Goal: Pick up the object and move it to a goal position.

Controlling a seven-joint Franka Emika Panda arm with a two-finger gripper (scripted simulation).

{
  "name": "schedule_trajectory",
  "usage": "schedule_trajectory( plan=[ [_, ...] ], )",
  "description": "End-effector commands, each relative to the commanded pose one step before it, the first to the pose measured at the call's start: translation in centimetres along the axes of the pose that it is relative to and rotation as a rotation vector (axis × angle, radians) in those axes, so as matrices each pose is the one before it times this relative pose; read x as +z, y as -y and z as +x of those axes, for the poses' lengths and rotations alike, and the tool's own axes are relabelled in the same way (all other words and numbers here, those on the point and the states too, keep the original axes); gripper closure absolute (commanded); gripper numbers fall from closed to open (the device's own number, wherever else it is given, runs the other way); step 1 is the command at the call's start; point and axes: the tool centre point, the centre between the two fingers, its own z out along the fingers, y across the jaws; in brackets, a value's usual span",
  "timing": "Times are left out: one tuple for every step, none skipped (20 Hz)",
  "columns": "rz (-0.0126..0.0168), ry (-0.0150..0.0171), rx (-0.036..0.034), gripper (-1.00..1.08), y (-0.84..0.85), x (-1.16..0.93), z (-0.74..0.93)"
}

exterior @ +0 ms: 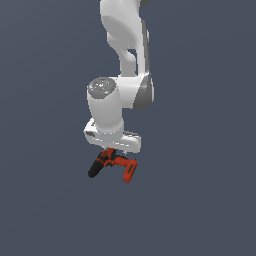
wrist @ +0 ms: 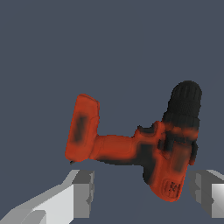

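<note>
The cordless drill [exterior: 112,165] sits at the centre of the exterior view, directly under the gripper [exterior: 111,150]. Its black chuck [exterior: 94,170] points to the lower left and its flared base [exterior: 130,171] to the lower right. In the wrist view the two fingers [wrist: 83,192] stand wide apart on either side of the drill's body [wrist: 168,170], and a gap is visible on both sides, so nothing is held yet. I cannot tell if the drill rests on the floor. For a good grasp, I judge the fingers should be lowered around the thick motor body, kept centred, and then closed slowly before lifting.
</note>
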Motion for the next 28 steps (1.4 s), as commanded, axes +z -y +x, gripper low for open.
schedule_trajectory(
  plan=[
    [0.00197, -0.00854, 0.07443, -0.6, -1.978, 1.844, 1.303],
    [0.00047, -0.00361, 0.02786, -0.6, -0.723, 0.705, 0.512],
    [0.00025, -0.00347, 0.02607, -0.6, -0.68, 0.669, 0.48],
    [0.00006, -0.00332, 0.0243, -0.6, -0.637, 0.632, 0.447],
    [-0.00008, -0.00316, 0.02254, -0.6, -0.593, 0.593, 0.415],
    [-0.00019, -0.00299, 0.0208, -0.6, -0.55, 0.553, 0.383],
    [-0.00027, -0.0028, 0.01907, -0.6, -0.506, 0.512, 0.352],
    [-0.00033, -0.0026, 0.01734, -0.6, -0.461, 0.471, 0.32],
    [-0.00036, -0.00239, 0.01564, -0.6, -0.417, 0.428, 0.289],
    [-0.00037, -0.00217, 0.01396, -0.6, -0.374, 0.385, 0.258],
    [-0.00036, -0.00194, 0.01229, -0.6, -0.33, 0.341, 0.227],
    [-0.00034, -0.0017, 0.01062, -0.6, -0.286, 0.296, 0.196],
    [-0.00031, -0.00145, 0.00896, -0.6, -0.241, 0.252, 0.166],
    [-0.00027, -0.0012, 0.00734, -0.6, -0.199, 0.206, 0.136],
    [-0.00021, -0.00093, 0.00566, -0.6, -0.152, 0.161, 0.104],
    [-0.00016, -0.00067, 0.00408, -0.6, -0.111, 0.115, 0.076],
    [-0.0001, -0.00041, 0.00245, -0.6, -0.067, 0.069, 0.046],
    [-0.00003, -0.00011, 0.00068, -0.6, -0.013, 0.024, 0.012],
    [-0.00067, 0.00178, -0.00393, -0.6, 0.03, -0.081, -0.103],
    [0.0, 0.0, 0.0, -0.6, 0.003, 0.038, 0.0],
    [0.0, 0.0, 0.0, -0.6, 0.008, 0.114, 0.0],
    [0.0, 0.0, 0.0, -0.6, 0.014, 0.191, 0.0],
    [0.00011, -0.00027, 0.00063, -0.6, -0.022, 0.247, 0.014],
    [0.00011, -0.00026, 0.00063, -0.6, -0.018, 0.324, 0.012],
    [0.00012, -0.00025, 0.00063, -0.6, -0.013, 0.401, 0.008],
    [0.00012, -0.00024, 0.00063, -0.6, -0.01, 0.459, 0.003],
    [0.00013, -0.00024, 0.00064, -0.6, -0.015, 0.403, 0.001],
    [0.0, 0.0, 0.0, -0.6, 0.021, 0.345, -0.015]
  ],
)
